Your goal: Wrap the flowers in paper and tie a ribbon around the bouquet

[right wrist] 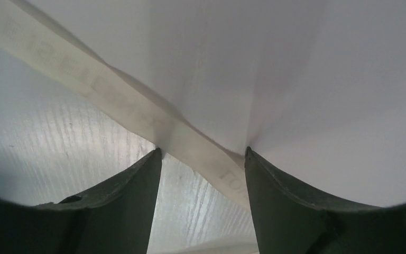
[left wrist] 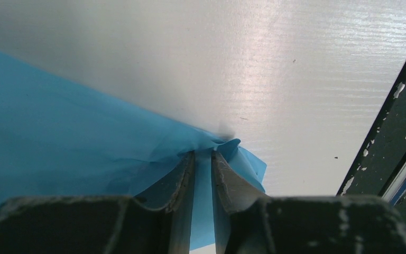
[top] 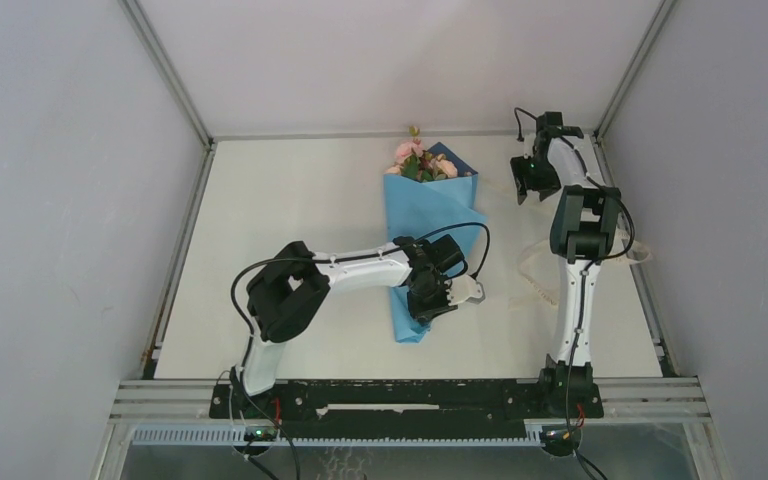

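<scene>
The bouquet (top: 428, 215) lies mid-tabletop (top: 280, 200), its pink blooms (top: 412, 157) toward the far edge. The left gripper (left wrist: 203, 153) pinches the blue paper (left wrist: 58, 137) at its narrow near end. By the far right corner, the right gripper (right wrist: 203, 152) stands spread, with the ribbon (right wrist: 111, 100) slanting across the gap.

The paper (top: 428, 215) is blue, the blooms (top: 407, 153) pale pink among green leaves (top: 422, 171), the ribbon (right wrist: 111, 100) cream with faint lettering.
</scene>
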Tool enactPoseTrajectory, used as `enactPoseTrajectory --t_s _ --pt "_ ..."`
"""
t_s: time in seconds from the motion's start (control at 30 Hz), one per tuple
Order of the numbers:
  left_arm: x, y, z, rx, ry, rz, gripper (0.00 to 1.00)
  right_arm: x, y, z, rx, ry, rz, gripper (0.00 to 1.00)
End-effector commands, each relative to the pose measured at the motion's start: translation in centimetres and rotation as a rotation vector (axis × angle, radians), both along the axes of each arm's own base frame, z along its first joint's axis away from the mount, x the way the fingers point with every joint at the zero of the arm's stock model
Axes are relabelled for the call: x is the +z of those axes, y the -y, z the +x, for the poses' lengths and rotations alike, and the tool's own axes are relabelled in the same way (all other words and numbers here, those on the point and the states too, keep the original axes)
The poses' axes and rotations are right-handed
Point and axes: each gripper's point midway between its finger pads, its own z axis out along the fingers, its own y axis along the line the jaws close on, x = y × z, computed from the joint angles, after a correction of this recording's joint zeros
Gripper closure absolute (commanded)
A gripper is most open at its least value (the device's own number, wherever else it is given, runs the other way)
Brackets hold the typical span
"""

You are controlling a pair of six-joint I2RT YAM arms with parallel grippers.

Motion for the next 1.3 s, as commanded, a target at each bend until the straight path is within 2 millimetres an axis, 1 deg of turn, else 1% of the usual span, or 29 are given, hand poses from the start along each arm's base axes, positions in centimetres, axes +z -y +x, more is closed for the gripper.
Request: enactPoseTrajectory --t_s 0.0,0.07,0.17,0.27,0.33,0.37,0.4,0.43,0.47,0.5,0.53,0.57,0.6,0.63,0.67,0.7,0.73,0.8,0.83,0.9,0.93,1.0,1.03,1.1,1.13,1.17,1.23,1.27 --pt "-3.6 -1.9 0.6 0.017 0.010 0.100 0.76 -1.8 -0.5 -0.7 0.064 -0.065 -0.048 0.36" --pt "-3.6 -1.9 0.6 0.017 0.012 0.099 0.76 -2.1 -0.9 -1.2 0.064 -0.085 -0.020 0.48" --pt "-3.6 -1.9 0.7 0.020 0.014 0.094 0.76 -1.8 -2.5 -2.2 0.049 -0.108 0.060 0.76" --pt "-3.5 -1.9 0.7 0.020 0.011 0.089 0.76 -0.7 -4.0 -3.6 0.014 -0.108 0.142 1.00" --pt "-3.6 -2.0 0.7 0.020 0.013 0.089 0.76 0.0 -5.1 -5.6 -0.022 -0.110 0.186 1.00" --pt "-3.5 -2.1 0.7 0.020 0.014 0.089 0.76 0.7 -6.0 -6.8 -0.033 -0.099 0.220 1.00" --pt "-3.5 -2.1 0.7 0.018 0.014 0.087 0.76 1.3 -7.4 -8.2 -0.028 -0.095 0.266 1.00" --pt "-3.5 -2.1 0.7 0.017 0.015 0.086 0.76 0.9 -9.0 -11.0 -0.022 -0.131 0.323 1.00" --pt "-3.5 -2.0 0.6 0.016 0.015 0.085 0.76 2.3 -10.2 -11.7 -0.015 -0.097 0.371 1.00" --pt "-3.5 -2.0 0.7 0.016 0.015 0.085 0.76 1.8 -11.7 -14.6 -0.019 -0.138 0.405 1.00" --pt "-3.4 -2.1 0.6 0.018 0.014 0.086 0.76 2.9 -13.0 -15.9 -0.011 -0.116 0.439 1.00" --pt "-3.4 -2.0 0.6 0.018 0.015 0.085 0.76 3.0 -14.1 -17.6 -0.004 -0.128 0.467 0.97" --pt "-3.4 -2.0 0.6 0.017 0.015 0.085 0.76 3.1 -15.1 -19.0 0.014 -0.140 0.481 0.90" --pt "-3.4 -2.1 0.5 0.018 0.012 0.086 0.76 3.3 -15.7 -20.1 0.034 -0.143 0.470 0.75" --pt "-3.4 -2.0 0.5 0.016 0.012 0.085 0.76 3.5 -16.0 -21.0 0.032 -0.149 0.449 0.63" --pt "-3.4 -2.0 0.5 0.014 0.010 0.085 0.76 3.8 -15.9 -21.5 0.031 -0.139 0.414 0.54" --pt "-3.4 -2.0 0.4 0.013 0.007 0.085 0.76 4.3 -15.7 -21.6 0.020 -0.114 0.390 0.49" --pt "-3.5 -2.0 0.4 0.014 0.006 0.090 0.76 6.4 -15.7 -20.9 -0.016 -0.030 0.401 0.32" --pt "-3.4 -2.0 0.5 0.014 0.007 0.088 0.76 7.7 -15.9 -20.5 -0.022 0.021 0.421 0.29" --pt "-3.4 -2.0 0.5 0.014 0.009 0.089 0.76 10.2 -16.4 -19.8 -0.042 0.128 0.463 0.27" --pt "-3.4 -2.0 0.5 0.014 0.008 0.090 0.76 11.2 -16.8 -19.6 -0.052 0.176 0.498 0.27" --pt "-3.4 -2.0 0.5 0.016 0.007 0.089 0.76 12.5 -18.1 -19.1 -0.063 0.258 0.589 0.25" --pt "-3.5 -2.0 0.5 0.015 0.006 0.090 0.76 12.6 -18.7 -19.1 -0.065 0.272 0.637 0.25" --pt "-3.4 -2.0 0.4 0.013 0.006 0.090 0.76 11.6 -19.3 -18.9 -0.101 0.260 0.687 0.25" --pt "-3.4 -2.0 0.4 0.014 0.006 0.090 0.76 11.2 -19.5 -18.3 -0.112 0.253 0.711 0.25" --pt "-3.4 -1.9 0.4 0.014 0.007 0.090 0.76 10.9 -19.6 -17.5 -0.123 0.252 0.737 0.25" --pt "-3.4 -2.0 0.4 0.015 0.008 0.090 0.76 10.1 -18.9 -15.3 -0.191 0.256 0.784 0.24" --pt "-3.3 -1.9 0.5 0.014 0.009 0.089 0.76 9.7 -18.1 -14.2 -0.232 0.259 0.791 0.19"
